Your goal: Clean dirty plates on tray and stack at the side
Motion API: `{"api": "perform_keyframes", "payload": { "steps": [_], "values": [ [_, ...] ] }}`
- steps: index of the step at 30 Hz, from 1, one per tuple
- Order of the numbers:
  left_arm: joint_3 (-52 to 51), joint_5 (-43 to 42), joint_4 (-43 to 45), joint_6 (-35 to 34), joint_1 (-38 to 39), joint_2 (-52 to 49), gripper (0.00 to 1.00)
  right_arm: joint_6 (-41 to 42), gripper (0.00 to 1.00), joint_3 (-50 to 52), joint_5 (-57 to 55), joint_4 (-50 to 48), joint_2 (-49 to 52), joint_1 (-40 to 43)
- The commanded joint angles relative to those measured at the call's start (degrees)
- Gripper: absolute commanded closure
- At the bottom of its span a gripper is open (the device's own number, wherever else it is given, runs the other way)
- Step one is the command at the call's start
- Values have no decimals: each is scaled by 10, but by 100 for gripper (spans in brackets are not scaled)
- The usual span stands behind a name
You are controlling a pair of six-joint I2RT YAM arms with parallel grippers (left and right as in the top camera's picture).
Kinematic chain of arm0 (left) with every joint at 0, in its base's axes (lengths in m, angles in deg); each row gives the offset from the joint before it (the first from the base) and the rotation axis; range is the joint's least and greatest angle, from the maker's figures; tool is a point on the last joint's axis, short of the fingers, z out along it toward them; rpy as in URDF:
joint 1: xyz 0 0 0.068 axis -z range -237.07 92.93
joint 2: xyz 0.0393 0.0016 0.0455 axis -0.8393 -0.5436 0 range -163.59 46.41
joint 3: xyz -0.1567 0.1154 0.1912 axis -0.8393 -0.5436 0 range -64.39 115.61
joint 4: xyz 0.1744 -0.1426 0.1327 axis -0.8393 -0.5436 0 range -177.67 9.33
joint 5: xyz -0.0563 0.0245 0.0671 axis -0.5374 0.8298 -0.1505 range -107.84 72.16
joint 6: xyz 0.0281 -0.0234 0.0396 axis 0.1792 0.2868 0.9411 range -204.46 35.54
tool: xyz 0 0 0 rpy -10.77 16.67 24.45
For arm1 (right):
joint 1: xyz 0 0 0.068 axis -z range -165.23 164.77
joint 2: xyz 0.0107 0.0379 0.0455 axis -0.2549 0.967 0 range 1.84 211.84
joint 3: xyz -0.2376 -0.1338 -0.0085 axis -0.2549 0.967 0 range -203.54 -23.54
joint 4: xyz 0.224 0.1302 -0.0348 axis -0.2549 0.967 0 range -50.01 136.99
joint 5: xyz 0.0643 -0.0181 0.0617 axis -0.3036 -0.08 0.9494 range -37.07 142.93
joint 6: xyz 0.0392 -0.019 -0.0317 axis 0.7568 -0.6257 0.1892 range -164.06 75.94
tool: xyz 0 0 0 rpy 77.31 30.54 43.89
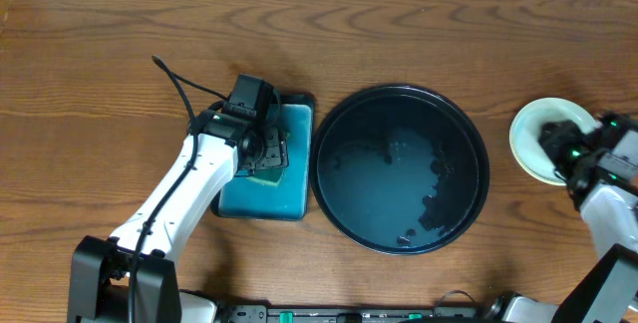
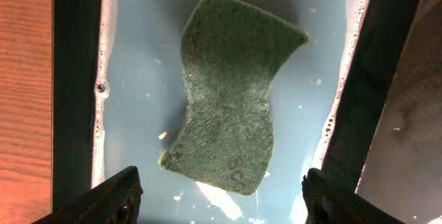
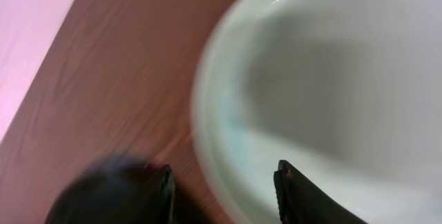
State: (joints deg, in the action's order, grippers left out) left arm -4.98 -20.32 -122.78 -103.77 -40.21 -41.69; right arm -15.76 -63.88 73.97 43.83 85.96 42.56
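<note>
The round black tray [image 1: 399, 92] sits mid-table, wet, with no plate on it. A pale plate [image 1: 536, 129] lies on the wood at the far right; whether others lie under it I cannot tell. My right gripper [image 1: 560, 147] is above this plate's middle. In the blurred right wrist view the right gripper [image 3: 224, 182] is open, the rim of the plate [image 3: 331, 79] showing between its fingers. My left gripper [image 1: 267, 156] hangs over the teal tray [image 1: 291, 195]. In the left wrist view the left gripper [image 2: 222, 186] is open above a green sponge [image 2: 231, 106].
The rectangular teal tray [image 2: 138, 79] holds soapy water, with the sponge lying in it. It stands right beside the black tray's left rim. Bare wooden table [image 1: 100, 64] surrounds both trays. A cable [image 1: 179, 89] arcs off the left arm.
</note>
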Motion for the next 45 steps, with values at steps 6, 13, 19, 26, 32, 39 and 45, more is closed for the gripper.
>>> {"api": "perform_keyframes", "payload": {
  "steps": [6,13,19,26,32,39,45],
  "values": [
    [14,3,-18,0,-13,1,24,-151,21,-8,26,35,4,-141],
    [39,3,-103,0,-52,2,24,-196,1,-66,-54,201,3,-218],
    [39,3,-163,2,-62,2,24,-202,1,-93,-70,337,-9,-243],
    [4,3,-174,2,-62,34,24,-202,1,-91,-108,417,-65,-252],
    [-45,3,-140,2,-62,112,24,-200,1,-48,-141,406,-172,-268],
    [-135,1,-65,2,-62,276,24,-202,1,35,-155,358,-355,-291],
    [-210,1,-6,-10,-62,446,24,-202,1,67,-165,353,-483,-293]
  ]
}}
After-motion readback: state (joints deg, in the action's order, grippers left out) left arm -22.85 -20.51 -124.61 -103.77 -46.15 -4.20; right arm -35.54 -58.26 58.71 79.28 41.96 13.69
